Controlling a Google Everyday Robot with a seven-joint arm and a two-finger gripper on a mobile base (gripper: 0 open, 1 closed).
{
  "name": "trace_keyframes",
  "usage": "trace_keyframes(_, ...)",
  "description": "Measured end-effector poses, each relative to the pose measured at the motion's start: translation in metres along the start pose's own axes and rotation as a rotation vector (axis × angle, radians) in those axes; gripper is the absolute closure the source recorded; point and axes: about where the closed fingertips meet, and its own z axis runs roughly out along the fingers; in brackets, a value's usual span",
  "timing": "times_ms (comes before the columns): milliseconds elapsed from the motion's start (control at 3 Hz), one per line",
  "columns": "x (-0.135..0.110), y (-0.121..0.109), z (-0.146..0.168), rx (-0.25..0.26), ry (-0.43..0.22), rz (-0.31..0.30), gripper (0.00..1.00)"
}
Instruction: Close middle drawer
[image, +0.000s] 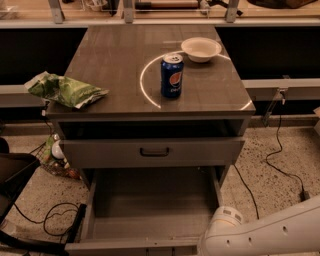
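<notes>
grey middle drawer (150, 226) juts lengthwise toward camera; gripper perhaps hidden lower right

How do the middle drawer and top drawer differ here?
The middle drawer is pulled far out, tray exposed; the top drawer sits almost fully in, only its front showing. The top drawer's black handle faces the camera; the middle drawer's is hidden. Both are grey. The gripper is out of view; only the white arm shows, by the middle drawer's front right corner.
</notes>
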Motion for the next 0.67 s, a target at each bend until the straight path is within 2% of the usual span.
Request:
trace_keyframes(333, -0.004, -0.018, -0.004, 0.067, -0.041, -0.002, 1.0)
trace_keyframes(667, -0.013, -0.047, -0.016, 0.154, -0.073, -0.025, 1.0)
